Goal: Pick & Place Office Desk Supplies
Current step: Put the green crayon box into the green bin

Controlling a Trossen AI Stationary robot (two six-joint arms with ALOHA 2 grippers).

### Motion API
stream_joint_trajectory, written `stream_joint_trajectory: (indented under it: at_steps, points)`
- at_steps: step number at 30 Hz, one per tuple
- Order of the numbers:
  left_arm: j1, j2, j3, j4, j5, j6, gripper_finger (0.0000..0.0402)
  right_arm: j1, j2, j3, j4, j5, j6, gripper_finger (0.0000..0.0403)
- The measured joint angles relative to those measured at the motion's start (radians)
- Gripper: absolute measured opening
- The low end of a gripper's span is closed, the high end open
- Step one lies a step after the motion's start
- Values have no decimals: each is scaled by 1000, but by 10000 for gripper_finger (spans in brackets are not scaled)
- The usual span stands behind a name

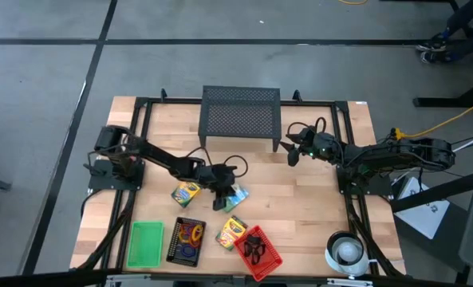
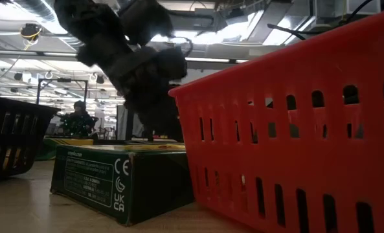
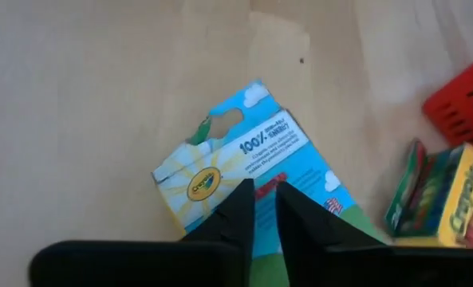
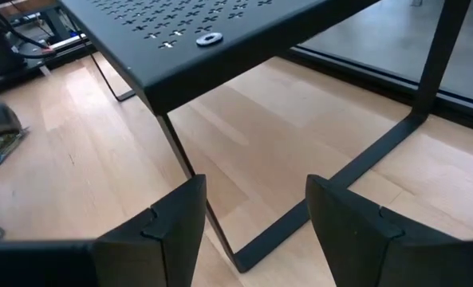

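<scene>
Three yellow-and-green cardboard crayon boxes are spread on the wooden bench point(image 1: 300, 191). The left gripper point(image 1: 218, 201) is lowered over the blue-faced crayon box point(image 1: 236, 196) at mid-bench, its fingers point(image 3: 238, 209) nearly together with only a thin slit between them. The right gripper point(image 1: 293, 153) is held with fingers apart beside the black perforated metal stand point(image 1: 241, 116).

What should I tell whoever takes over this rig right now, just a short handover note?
Left gripper: low over the blue crayon box mid-table, fingers only slightly apart; grip uncertain.
Right gripper: open, empty, waiting beside the mesh stand.
Done: rings in the black tray, clips in the red basket.
Left: three crayon boxes still loose on the table, the blue one, one to its left, one by the red basket. Green tray empty.
</scene>
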Motion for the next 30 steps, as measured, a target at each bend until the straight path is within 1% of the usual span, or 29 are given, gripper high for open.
stream_joint_trajectory:
  at_steps: [5, 8, 12, 13, 14, 15, 18, 19, 20, 21, 23, 26, 28, 30]
  points:
    - [1, -74, 1, -10, -113, 81, 86, 0, 0, 0, 0, 0, -2, 219]
    - [1, -85, 3, 1, -129, 83, 95, -1, 0, 0, -4, -13, 5, 219]
    - [-3, -79, 3, 1, -129, 80, 100, 0, 0, 0, -16, -95, 45, 219]
    - [-5, -77, 3, 1, -128, 71, 100, 1, 0, 0, -27, -96, 54, 219]
    - [-8, -76, 3, -2, -125, 67, 100, 0, 0, 0, -40, -78, 57, 219]
    - [-11, -76, 3, -5, -118, 65, 100, 0, 0, 0, -53, -34, 57, 219]
    - [-19, -77, 4, 2, -110, 65, 100, -3, 0, 0, -116, 169, 78, 219]
    - [-21, -77, 4, 2, -110, 64, 100, -7, 0, 0, -143, 212, 103, 219]
    - [-21, -77, 4, 0, -110, 60, 100, -11, 0, 0, -172, 221, 130, 219]
    - [-22, -77, 4, -1, -109, 60, 100, -15, 0, 0, -206, 204, 160, 219]
    - [-26, -77, 4, -2, -110, 56, 100, -17, 0, 0, -284, 136, 229, 219]
    - [-27, -77, 4, -5, -110, 57, 100, -9, 0, 0, -448, 36, 332, 219]
    - [-27, -77, 4, -4, -109, 57, 100, 10, -2, 5, -504, 10, 380, 219]
    - [-27, -77, 4, -4, -109, 61, 100, 40, -4, 5, -523, 9, 423, 219]
